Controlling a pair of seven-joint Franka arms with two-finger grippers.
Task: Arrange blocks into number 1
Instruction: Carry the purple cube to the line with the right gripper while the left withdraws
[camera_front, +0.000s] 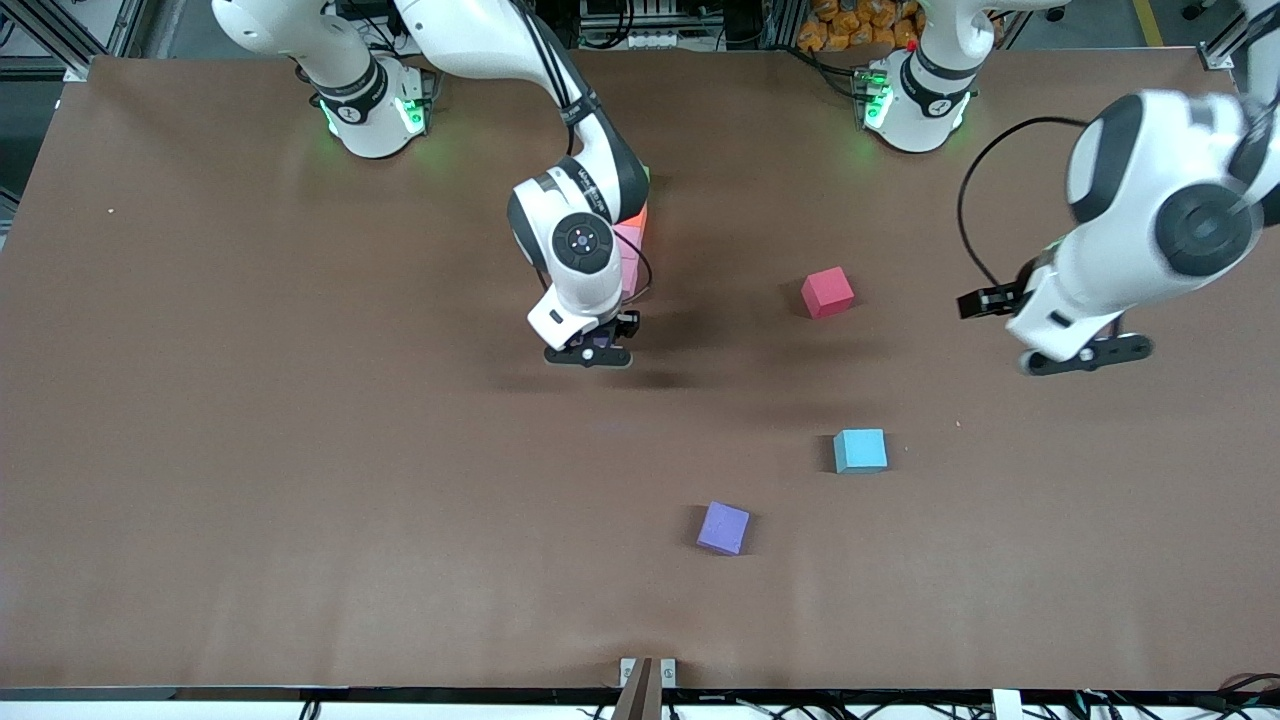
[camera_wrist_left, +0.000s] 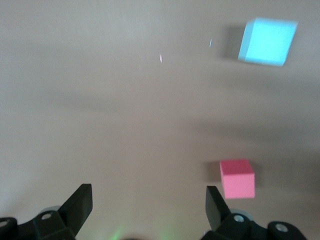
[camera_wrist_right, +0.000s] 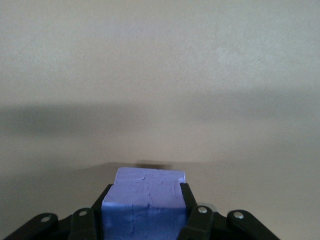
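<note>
**Purple block gripped beside the pink column**

A second purple block (camera_front: 723, 527) lies nearest the front camera on the bench (camera_front: 250, 450). The right end effector (camera_front: 590, 352) is clamped on a purple block (camera_wrist_right: 144, 202), over the bench beside stacked pink blocks (camera_front: 630, 255). The left end effector (camera_front: 1085, 355) hangs wide apart, holding nothing.

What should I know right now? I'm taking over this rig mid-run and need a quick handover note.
Right gripper: shut on a purple block, low over the table at the end of the pink blocks.
Left gripper: open, empty, moving over the table at the left arm's end.
Done: pink blocks and an orange block lie in a line, mostly hidden in the front view.
Left: probably set the held block down to extend the line.
Loose and apart: second purple cube, red cube, cyan cube.
</note>
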